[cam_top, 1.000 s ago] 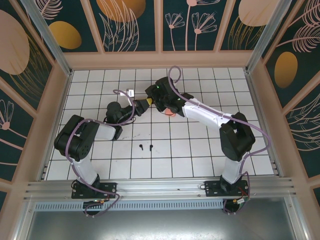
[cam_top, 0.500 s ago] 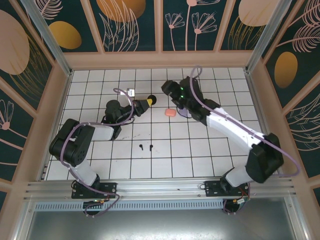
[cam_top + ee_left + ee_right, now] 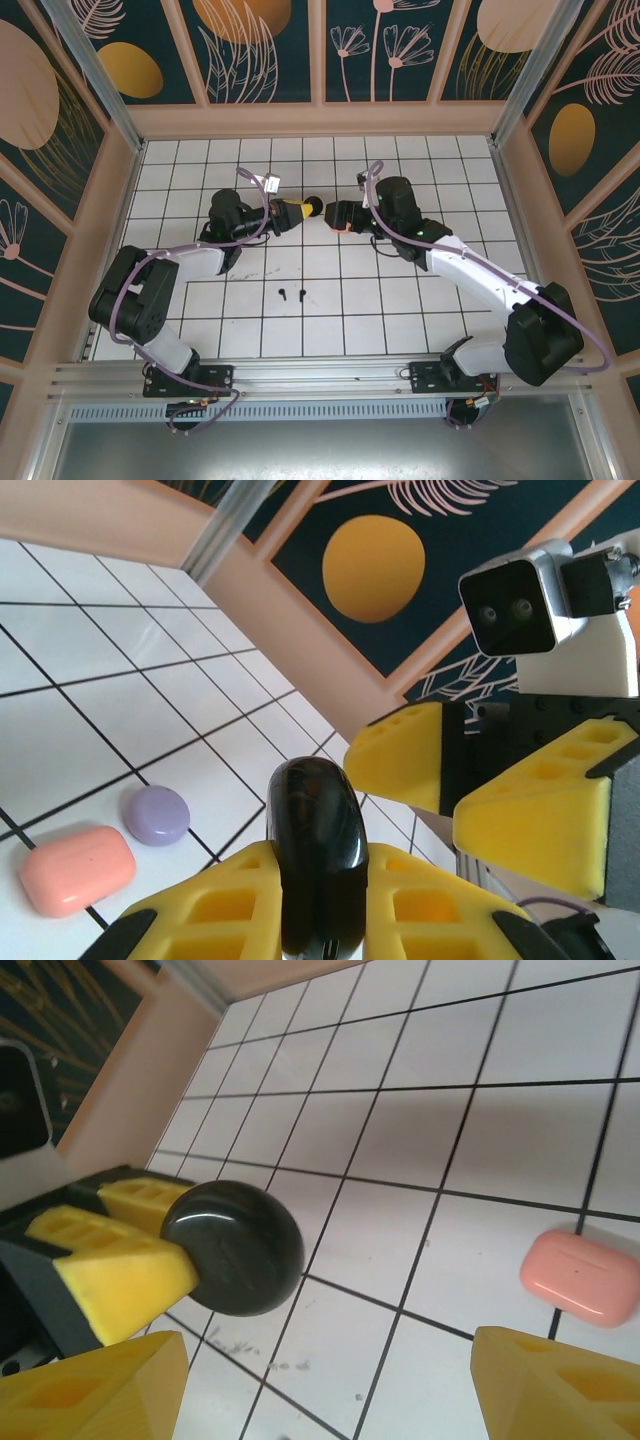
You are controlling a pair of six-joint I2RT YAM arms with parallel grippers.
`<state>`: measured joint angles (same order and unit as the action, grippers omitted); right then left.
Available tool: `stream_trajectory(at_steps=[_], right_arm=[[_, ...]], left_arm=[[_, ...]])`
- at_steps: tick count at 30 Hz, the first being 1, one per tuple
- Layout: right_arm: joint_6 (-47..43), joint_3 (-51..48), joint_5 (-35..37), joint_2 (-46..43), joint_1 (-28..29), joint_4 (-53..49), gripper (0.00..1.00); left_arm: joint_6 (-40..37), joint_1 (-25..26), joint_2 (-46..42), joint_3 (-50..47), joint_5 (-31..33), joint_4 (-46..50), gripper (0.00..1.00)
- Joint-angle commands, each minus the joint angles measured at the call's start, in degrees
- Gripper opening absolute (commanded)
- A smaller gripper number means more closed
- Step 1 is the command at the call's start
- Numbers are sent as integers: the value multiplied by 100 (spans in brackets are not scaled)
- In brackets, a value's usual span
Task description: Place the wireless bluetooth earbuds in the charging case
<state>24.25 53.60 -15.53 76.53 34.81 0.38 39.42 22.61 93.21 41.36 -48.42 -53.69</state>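
Left arm (image 3: 190, 262) reaches across the white gridded surface (image 3: 400, 320) toward the far middle. Left jaws clenched on the black case (image 3: 313, 207). In the left wrist view the black case (image 3: 318, 860) stands edge-on between the two yellow fingers (image 3: 225, 905), glossy, projecting past their tips. It looks closed. It is held up off the surface.

Right arm (image 3: 470, 270) comes in from the right, with its jaws facing the left jaws. Right jaws released: fingers (image 3: 95, 1385) wide apart, nothing between them. From the right wrist the black case (image 3: 235, 1247) sits just ahead of the left-hand finger, not touching it. The left wrist view shows the right arm's yellow fingers (image 3: 400, 755) spread and pointing at the case, with a small gap between them and it.

Pink case (image 3: 77, 868) lies flat on the surface, lid shut. Lavender case (image 3: 157, 814) lies just beside it, a sliver of tile between them. The right wrist view has the pink case (image 3: 582, 1275) below and to the right of the black one. From above, the pink case (image 3: 341, 228) peeks out at the lower edge of the right jaws.

Earbuds: two black ones (image 3: 293, 294) lie side by side on the surface, nearer the arm bases. They are well apart from both jaws and from all three cases. Too small to tell which way they lie.
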Motion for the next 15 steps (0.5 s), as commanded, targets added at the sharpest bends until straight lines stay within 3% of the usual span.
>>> stream_trajectory(at_steps=[1, 15], right_arm=[[-483, -28, -479, 10, -37, 404, 75], [-421, 328, -496, 561, -37, 632, 73]], left_arm=[[-120, 16, -248, 156, -378, 78, 0], [20, 24, -330, 190, -541, 17, 0]])
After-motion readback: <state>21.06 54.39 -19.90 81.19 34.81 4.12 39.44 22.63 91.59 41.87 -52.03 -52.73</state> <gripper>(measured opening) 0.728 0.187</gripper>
